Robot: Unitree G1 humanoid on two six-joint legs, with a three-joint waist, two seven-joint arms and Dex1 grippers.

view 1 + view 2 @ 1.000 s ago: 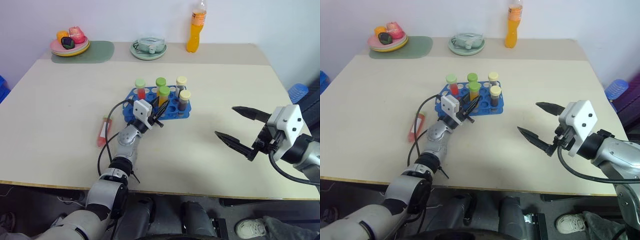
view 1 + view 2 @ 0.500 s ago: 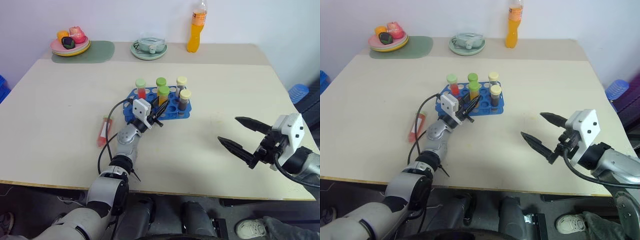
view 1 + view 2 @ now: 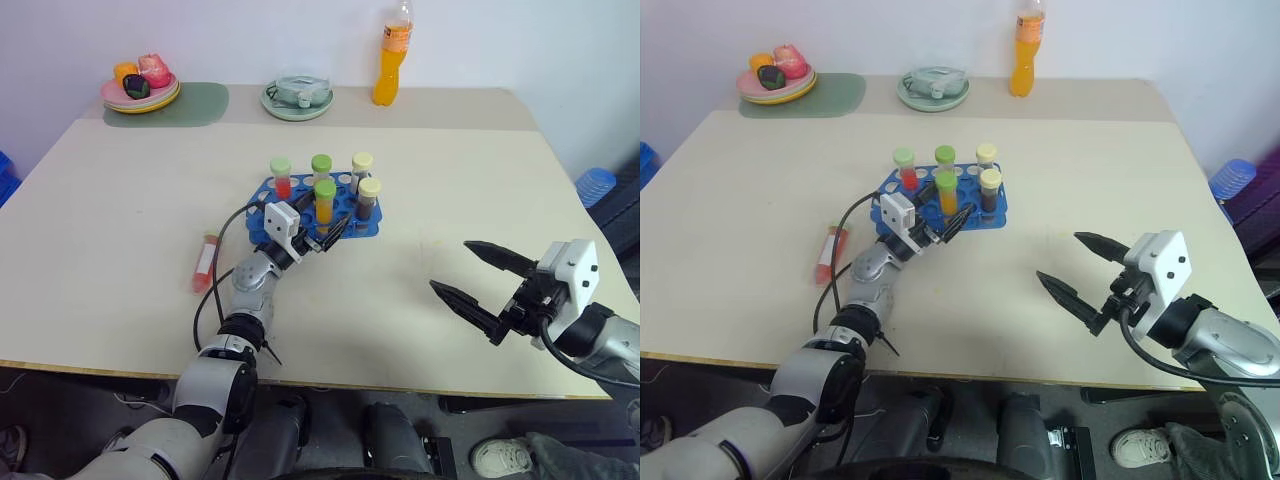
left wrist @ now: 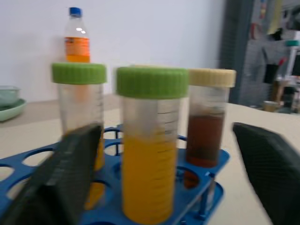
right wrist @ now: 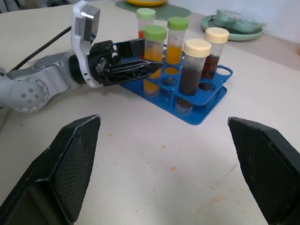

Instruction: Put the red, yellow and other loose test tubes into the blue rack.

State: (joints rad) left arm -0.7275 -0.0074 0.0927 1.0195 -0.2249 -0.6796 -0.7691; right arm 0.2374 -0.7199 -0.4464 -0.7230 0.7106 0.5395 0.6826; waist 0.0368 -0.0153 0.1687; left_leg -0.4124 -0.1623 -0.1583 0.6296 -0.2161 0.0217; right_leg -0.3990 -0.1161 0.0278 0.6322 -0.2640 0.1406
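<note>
Left gripper [image 3: 328, 228]: jaws spread wide, holding nothing, one finger either side of the green-capped yellow tube [image 4: 151, 146], not touching it as far as visible. Tube upright, seated in a front hole of the blue rack [image 3: 362, 228]. Judged released (placement of this one done).

Right gripper [image 3: 478, 284]: jaws wide open, empty, hovering over bare tabletop [image 3: 120, 220] well to the right of the rack, apart from everything.

Rack contents, counted from the head views: five tubes standing.
- green cap, red liquid [image 3: 281, 176], back left
- green cap, yellow liquid [image 3: 321, 170], back middle
- cream cap, dark brown liquid [image 3: 362, 168], back right
- cream cap, dark brown liquid [image 3: 369, 199], front right
- the just-seated yellow tube, front middle

Several holes in the rack vacant.

Loose item left: one red tube [image 3: 206, 262] lying flat on the table, left of the left forearm, well apart from the rack. No other loose tubes seen on the table.

Progress estimate: nearly finished; one tube outstanding. Next step as judged: back left gripper clear of the rack without knocking the standing tubes, then fetch the red tube.

Background, untouched: orange drink bottle [image 3: 393, 55], plate of fruit [image 3: 141, 85] on a green mat [image 3: 192, 106], glass dish [image 3: 297, 95].
</note>
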